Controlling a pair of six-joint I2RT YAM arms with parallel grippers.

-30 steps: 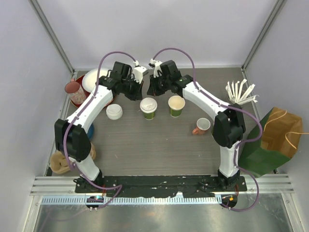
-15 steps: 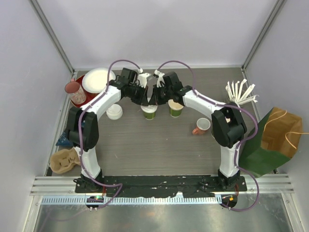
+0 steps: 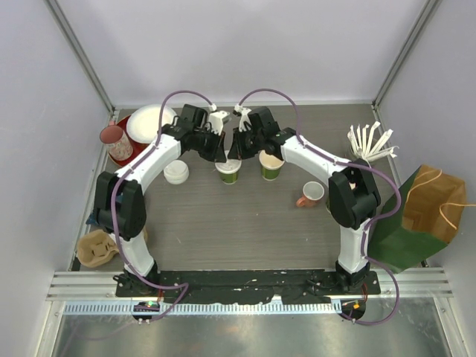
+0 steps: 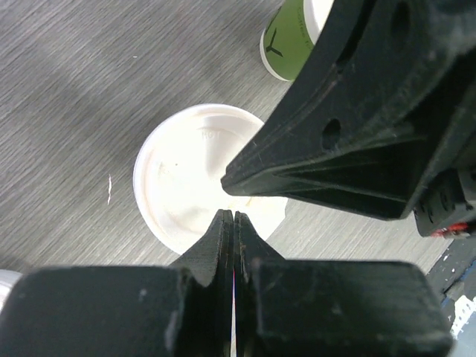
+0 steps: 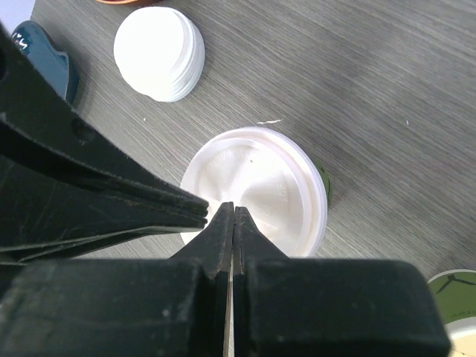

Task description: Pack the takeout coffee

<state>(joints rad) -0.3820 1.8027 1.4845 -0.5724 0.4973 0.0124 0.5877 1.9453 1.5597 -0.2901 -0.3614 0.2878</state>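
One takeout coffee cup [image 3: 229, 174], green with a round white lid [image 4: 195, 178], stands mid-table. My left gripper [image 3: 222, 154] and right gripper [image 3: 235, 152] meet tip to tip right over it. Both are shut and hold nothing. In the left wrist view my shut left gripper [image 4: 234, 216] points at the lid's middle, with the right gripper's black body just beyond it. In the right wrist view my shut right gripper [image 5: 233, 207] sits over the same lid [image 5: 271, 182]. Whether the tips touch the lid I cannot tell. No second lidded cup shows.
A lidless green cup [image 3: 272, 165] stands just right of the lidded one. A stack of white lids [image 3: 176, 172] lies to its left. A pink-handled mug [image 3: 311, 193], white cutlery [image 3: 370, 140], a paper bag [image 3: 420, 212], plates [image 3: 146, 123] and a cardboard carrier [image 3: 95, 249] surround them.
Both grippers have come in from behind the cups and now meet over the lidded cup, hiding part of its lid from above. The left arm's elbow has swung.
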